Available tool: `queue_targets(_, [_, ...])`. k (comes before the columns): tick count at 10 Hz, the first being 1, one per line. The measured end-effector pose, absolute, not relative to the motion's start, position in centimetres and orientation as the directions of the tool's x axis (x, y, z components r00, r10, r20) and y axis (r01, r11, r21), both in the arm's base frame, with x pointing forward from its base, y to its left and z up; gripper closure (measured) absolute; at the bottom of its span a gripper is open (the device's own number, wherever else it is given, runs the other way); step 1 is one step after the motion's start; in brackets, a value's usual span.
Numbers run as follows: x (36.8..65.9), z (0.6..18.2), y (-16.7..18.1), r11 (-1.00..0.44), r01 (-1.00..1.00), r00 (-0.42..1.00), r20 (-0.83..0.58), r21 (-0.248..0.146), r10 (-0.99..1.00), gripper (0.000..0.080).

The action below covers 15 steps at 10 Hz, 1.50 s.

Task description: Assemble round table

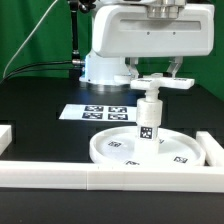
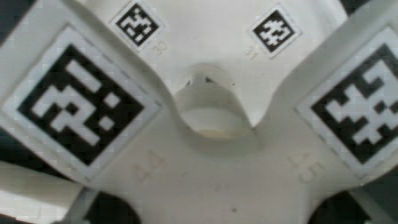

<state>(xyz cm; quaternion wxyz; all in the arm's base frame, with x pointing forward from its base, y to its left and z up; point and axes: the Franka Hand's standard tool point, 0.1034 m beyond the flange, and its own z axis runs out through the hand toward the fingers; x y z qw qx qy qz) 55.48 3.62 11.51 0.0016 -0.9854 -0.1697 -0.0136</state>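
Observation:
The round disc (image 1: pixel 120 152) lies flat on the black table in the exterior view. On its middle the short cylinder leg (image 1: pixel 149 122) stands upright, a tag on its side. The flat cross-shaped piece (image 1: pixel 162 85) sits level on top of the leg. My gripper (image 1: pixel 161 77) comes down from above and is shut on this piece, a finger on either side. In the wrist view the cross-shaped piece (image 2: pixel 199 150) fills the picture, with tags on its arms and the leg below showing between them. My fingertips do not show clearly there.
The marker board (image 1: pixel 100 111) lies behind the disc, in front of the robot base (image 1: pixel 105 62). White border rails run along the front (image 1: pixel 100 178), the exterior view's right (image 1: pixel 212 148) and its left (image 1: pixel 5 135).

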Motion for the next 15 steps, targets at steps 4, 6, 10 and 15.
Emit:
queue_targets(4, [55.59, 10.89, 3.54, -0.942, 0.336, 0.942, 0.023, 0.002, 0.336, 0.0354])
queue_targets(6, [55.96, 10.87, 3.55, -0.936, 0.352, 0.935, 0.050, 0.012, 0.352, 0.0354])
queue_targets(10, [56.10, 10.92, 3.56, -0.936, 0.352, 0.934, 0.061, 0.016, 0.352, 0.0354])
queue_targets(15, [56.10, 10.92, 3.58, -0.945, 0.328, 0.943, 0.062, 0.014, 0.328, 0.0354])
